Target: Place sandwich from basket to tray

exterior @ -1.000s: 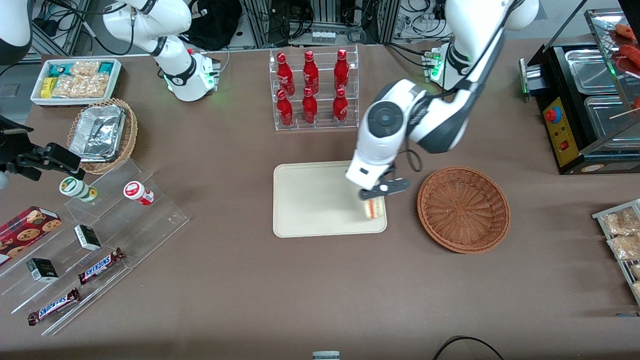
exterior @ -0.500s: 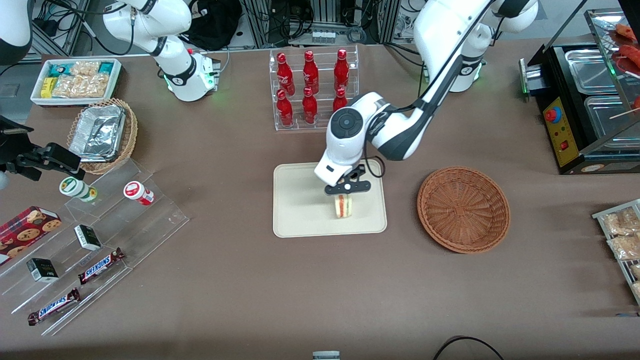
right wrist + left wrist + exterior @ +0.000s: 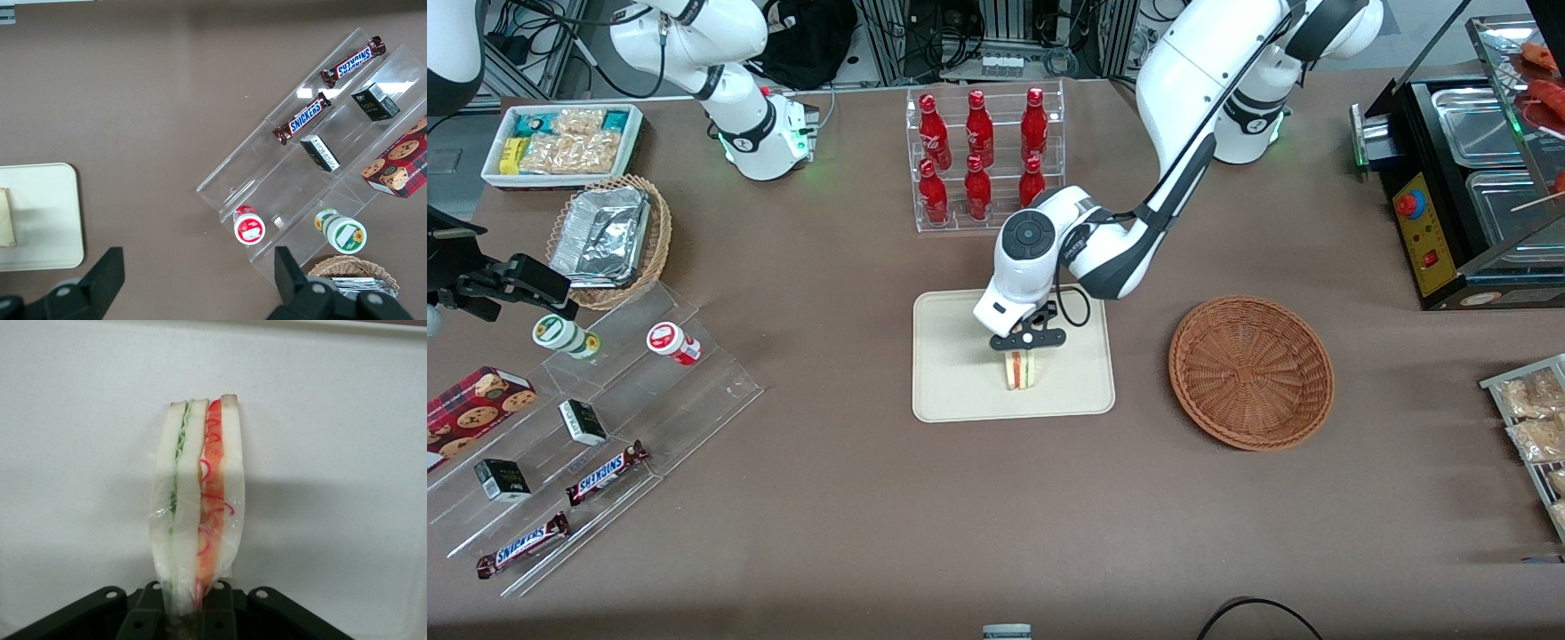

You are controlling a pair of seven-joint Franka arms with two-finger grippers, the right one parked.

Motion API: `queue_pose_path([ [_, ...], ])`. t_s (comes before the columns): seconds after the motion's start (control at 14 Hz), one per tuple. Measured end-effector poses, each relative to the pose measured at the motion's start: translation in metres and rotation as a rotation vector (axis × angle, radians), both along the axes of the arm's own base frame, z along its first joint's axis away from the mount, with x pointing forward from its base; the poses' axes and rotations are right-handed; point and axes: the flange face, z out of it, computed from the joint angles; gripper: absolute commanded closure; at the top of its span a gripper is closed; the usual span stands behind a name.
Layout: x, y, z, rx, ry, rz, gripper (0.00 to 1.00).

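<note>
Tool holding sandwich has moved from tray edge nearest basket to tray middle; release comes next.

The gripper has carried the sandwich from the tray's edge nearest the basket to the tray's middle, still clamped.

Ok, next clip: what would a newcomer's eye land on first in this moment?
First the gripper over the cream tray, shut on the sandwich, whose red and green layers fill the wrist view. Next the empty woven basket beside the tray, toward the working arm's end. Then the rack of red bottles, farther from the front camera than the tray.
</note>
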Motion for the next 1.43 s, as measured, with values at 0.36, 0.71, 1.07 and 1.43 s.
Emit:
queue_pose_path([
  [0.36,-0.002,-0.002,0.006,0.018,0.009,-0.007,0.0],
  [0.71,0.005,0.006,0.08,0.051,-0.01,0.013,0.0],
  [1.07,0.033,0.069,0.19,0.08,-0.054,0.128,0.0],
  [1.43,0.061,0.184,0.288,0.12,-0.073,0.269,0.0],
])
